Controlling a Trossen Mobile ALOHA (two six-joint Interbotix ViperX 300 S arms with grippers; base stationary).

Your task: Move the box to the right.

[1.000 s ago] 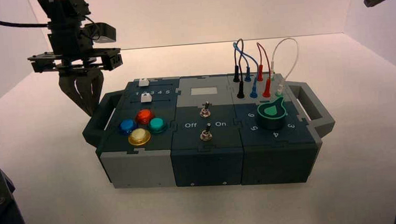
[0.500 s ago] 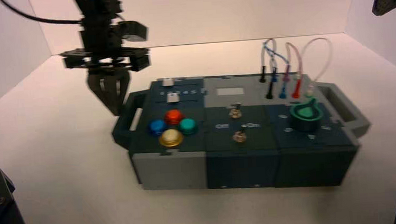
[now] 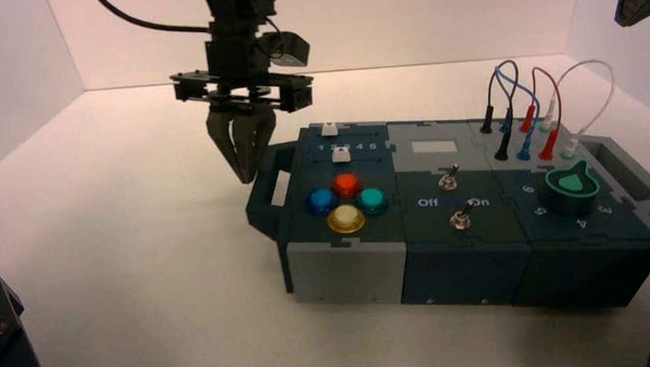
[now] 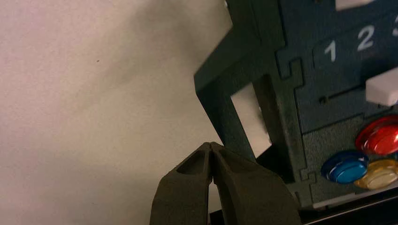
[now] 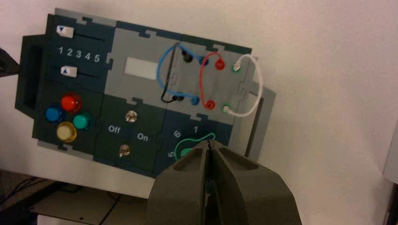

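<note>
The closed black left jaws point(image 3: 248, 177) are near the left handle of the dark teal and grey box point(image 3: 462, 217); closed black right jaws point(image 5: 210, 143) partly hide its green knob point(image 5: 187, 151).

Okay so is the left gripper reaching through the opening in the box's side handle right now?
No, the left gripper is outside the dark handle, its closed fingertips beside the outer edge.

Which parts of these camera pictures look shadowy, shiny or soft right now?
High view: the box looks fairly clear, its front side dark. Left wrist view: soft shadows on the pale table, small glints on the red button and blue button. Right wrist view: tool dark against the box.
</note>
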